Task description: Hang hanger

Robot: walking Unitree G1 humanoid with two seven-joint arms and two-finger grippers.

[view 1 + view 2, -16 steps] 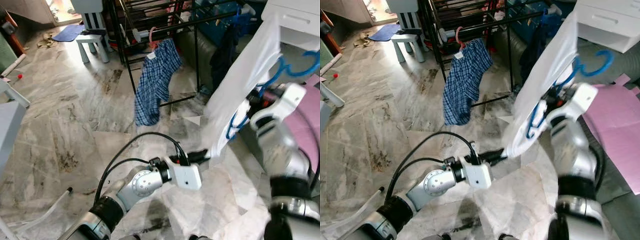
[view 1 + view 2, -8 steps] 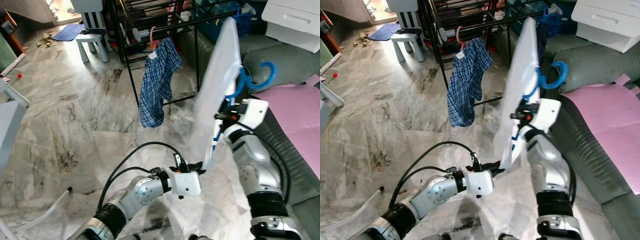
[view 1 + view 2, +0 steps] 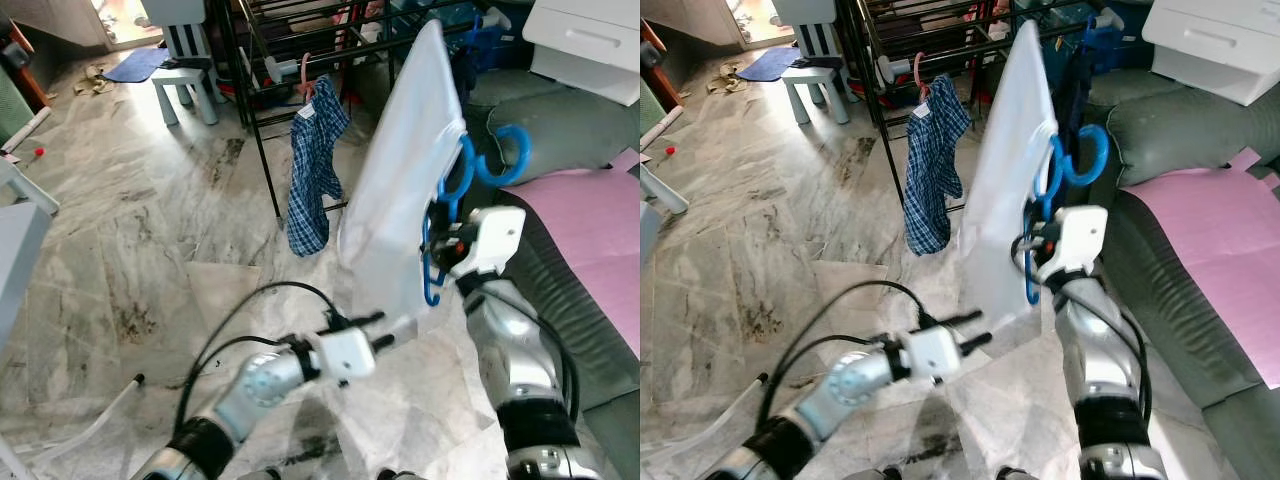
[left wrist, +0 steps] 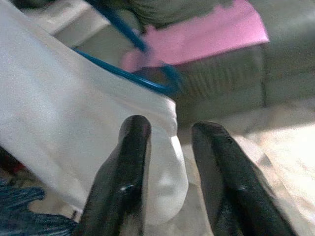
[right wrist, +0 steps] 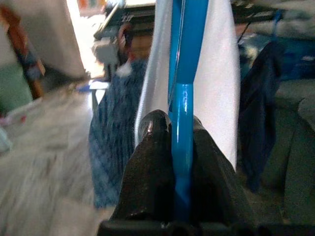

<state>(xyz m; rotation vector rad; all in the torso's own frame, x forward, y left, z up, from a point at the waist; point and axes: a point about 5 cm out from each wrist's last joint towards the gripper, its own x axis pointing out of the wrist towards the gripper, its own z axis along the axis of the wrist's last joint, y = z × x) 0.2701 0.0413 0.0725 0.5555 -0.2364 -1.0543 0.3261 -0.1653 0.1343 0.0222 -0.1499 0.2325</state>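
Observation:
A blue plastic hanger (image 3: 497, 165) carries a white garment (image 3: 400, 190) that hangs down in front of me. My right gripper (image 3: 445, 245) is shut on the hanger's lower bar, and its fingers (image 5: 152, 147) press the blue bar from both sides. My left gripper (image 3: 372, 330) is open and low, at the garment's bottom hem. A corner of the white cloth (image 4: 162, 172) lies between its spread fingers (image 4: 130, 162). Behind the garment stands the black drying rack (image 3: 262, 130).
Blue plaid shorts (image 3: 312, 170) hang from a pink hanger (image 3: 303, 72) on the rack, and a dark garment (image 3: 470, 70) hangs further right. A grey sofa (image 3: 560, 120) with a pink sheet (image 3: 600, 220) is at my right. A white stool (image 3: 185, 80) stands at the back left on the marble floor.
My right arm has carried the hanger and white garment leftward, closer to the rack. The left gripper has drawn back a little from the hem, and its fingers now stand apart.

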